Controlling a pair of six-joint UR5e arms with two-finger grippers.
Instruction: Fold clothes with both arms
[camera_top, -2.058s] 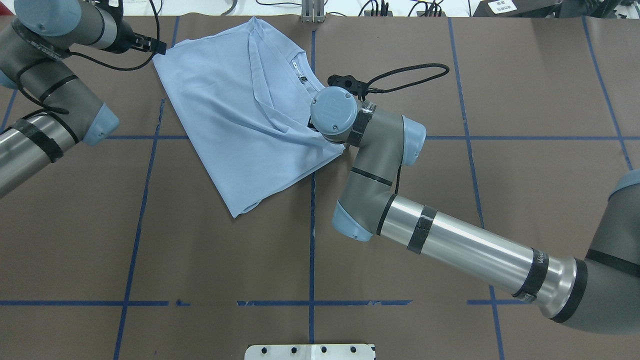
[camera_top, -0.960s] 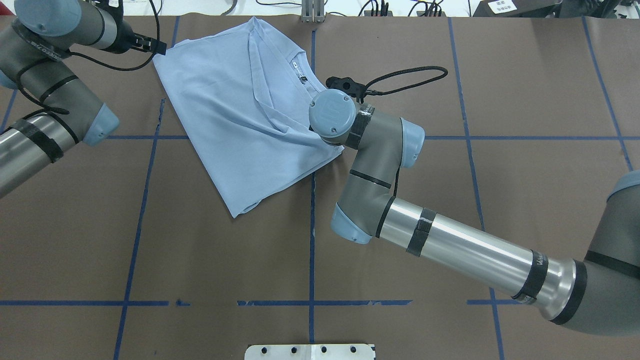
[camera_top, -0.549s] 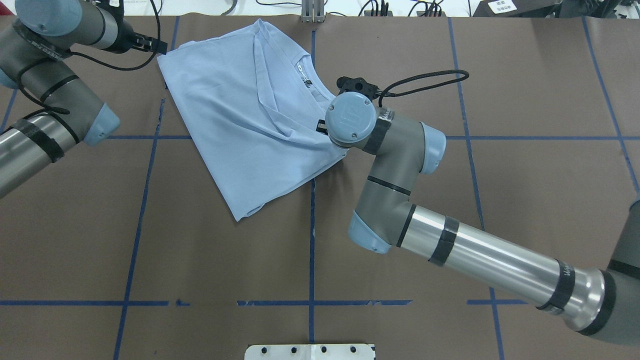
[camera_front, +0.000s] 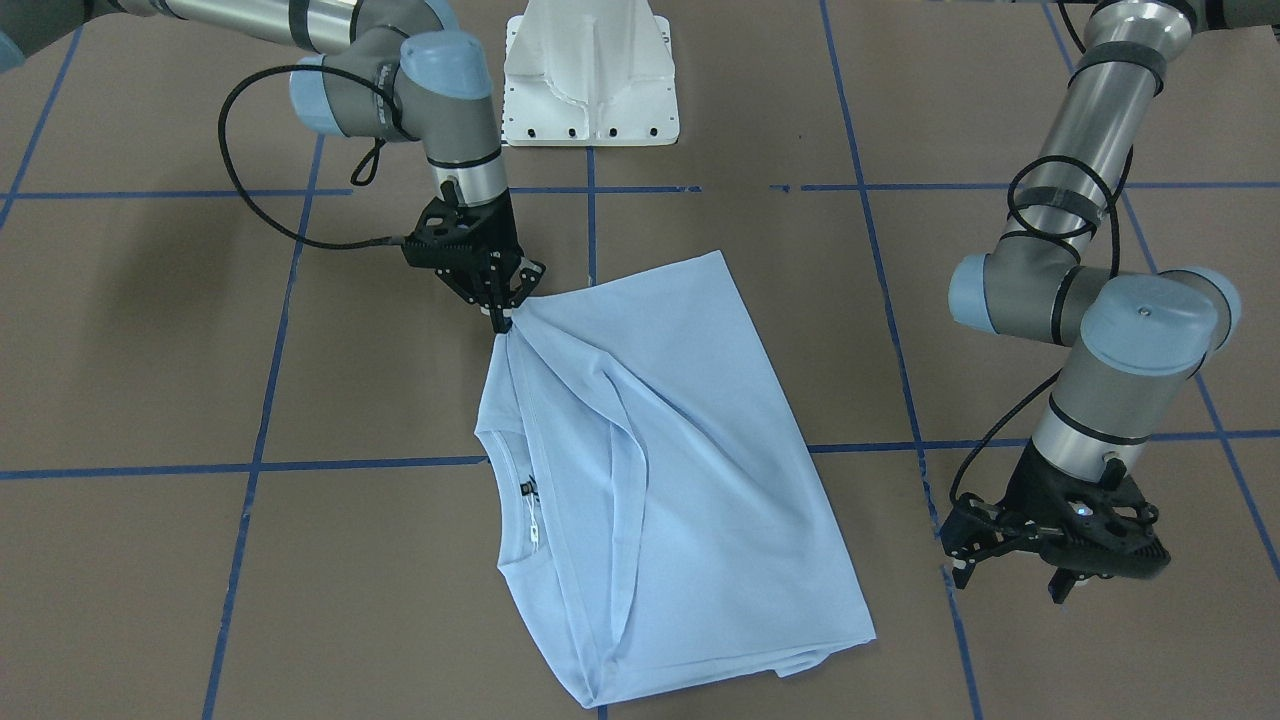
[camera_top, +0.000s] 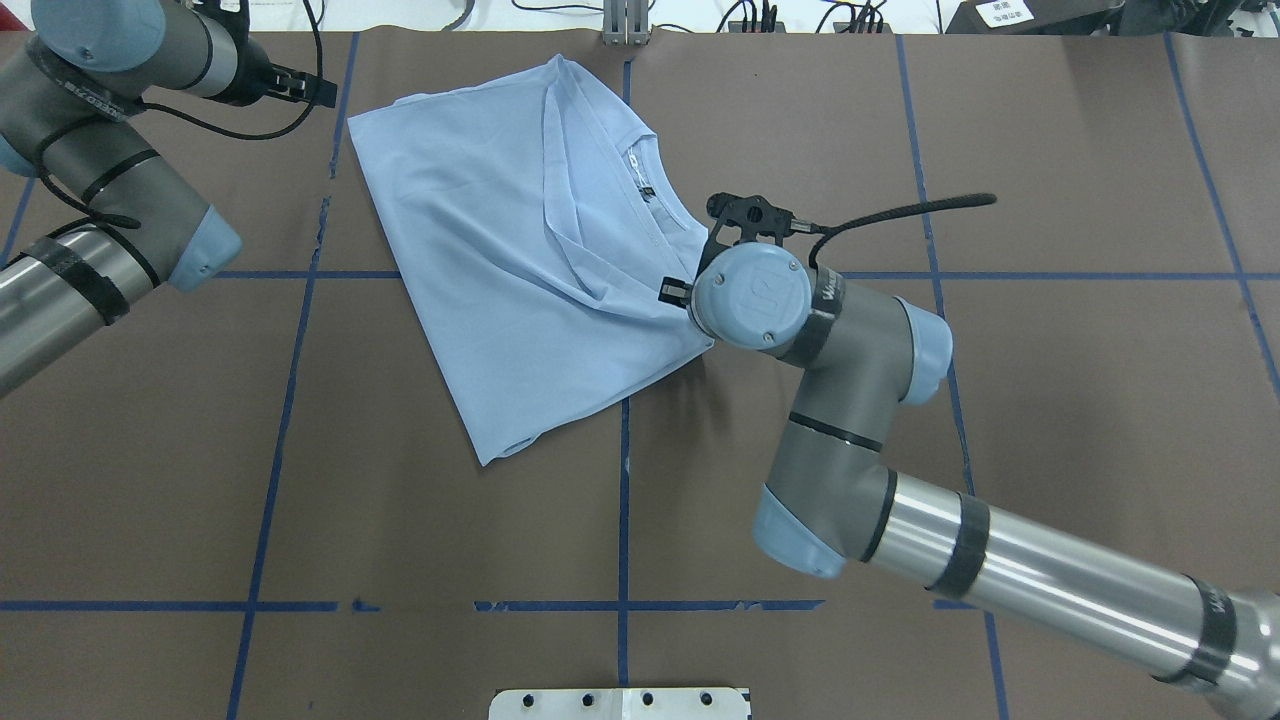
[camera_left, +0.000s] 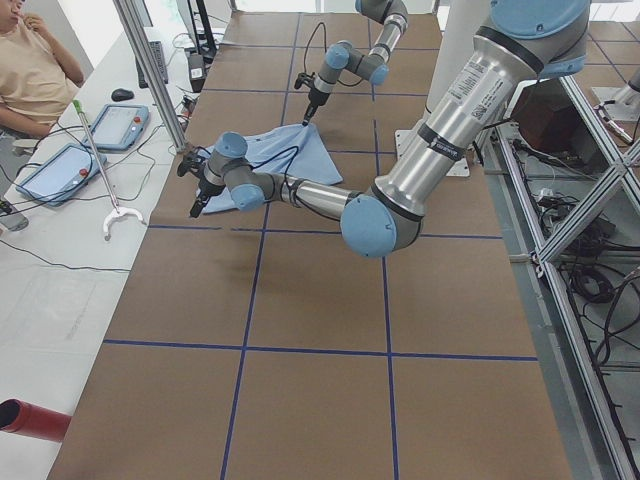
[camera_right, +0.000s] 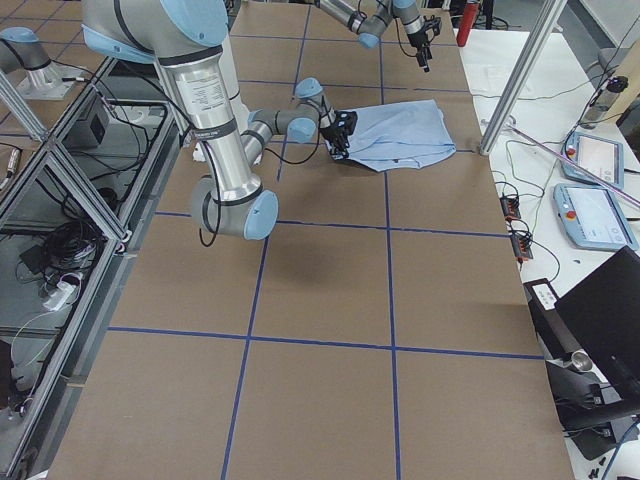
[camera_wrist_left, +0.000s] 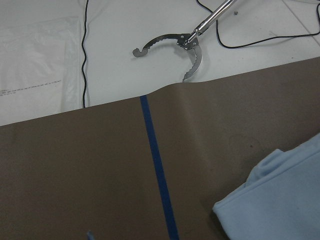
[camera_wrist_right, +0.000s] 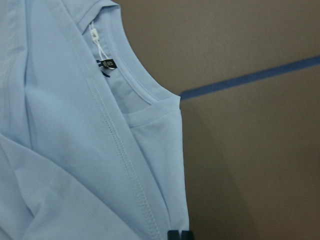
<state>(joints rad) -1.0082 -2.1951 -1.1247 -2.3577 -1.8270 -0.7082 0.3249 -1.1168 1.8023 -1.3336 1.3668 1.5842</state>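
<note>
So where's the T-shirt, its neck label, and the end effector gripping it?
T-shirt (camera_front: 700, 450): front-facing view, middle of the flat fabric.
neck label (camera_front: 527, 489): front-facing view, dark tag inside the collar.
right end effector (camera_front: 502, 314): front-facing view, between the fingertips pinching the shirt's corner.

**Hidden grip, cropped cloth**

In the overhead view the right arm's wrist cap (camera_top: 752, 296) covers the right gripper (camera_front: 503, 318) where it meets the T-shirt (camera_top: 500, 250). Both wrist views crop the T-shirt at their edges. The neck label (camera_wrist_right: 107, 64) is too small to read.
</note>
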